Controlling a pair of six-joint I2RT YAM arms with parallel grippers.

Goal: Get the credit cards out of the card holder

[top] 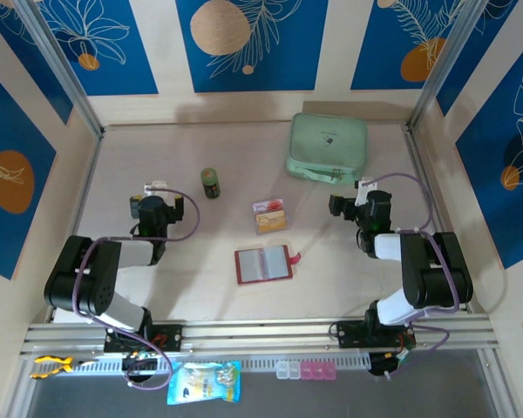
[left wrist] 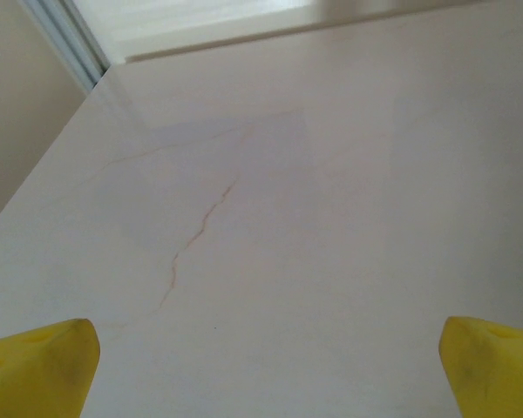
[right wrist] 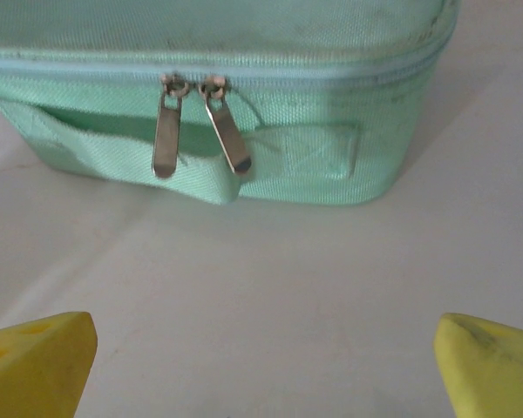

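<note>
The card holder (top: 263,264) is a small red wallet lying open and flat at the table's middle, grey sleeves up, its snap tab (top: 296,257) sticking out to the right. Just behind it lie the credit cards: a tan-orange one (top: 272,222) and a pale pink-white one (top: 267,207), partly overlapping. My left gripper (top: 154,188) is open over bare table (left wrist: 270,261), well left of the wallet; its yellow fingertips (left wrist: 39,361) stand wide apart. My right gripper (top: 360,185) is open too, right of the cards, facing the mint-green zip case (right wrist: 244,87).
The mint-green case (top: 327,146) sits at the back right. A small green bottle (top: 210,183) stands left of the cards. Below the rail lie a snack packet (top: 205,381), a yellow tool (top: 50,366) and small pill boxes (top: 307,371).
</note>
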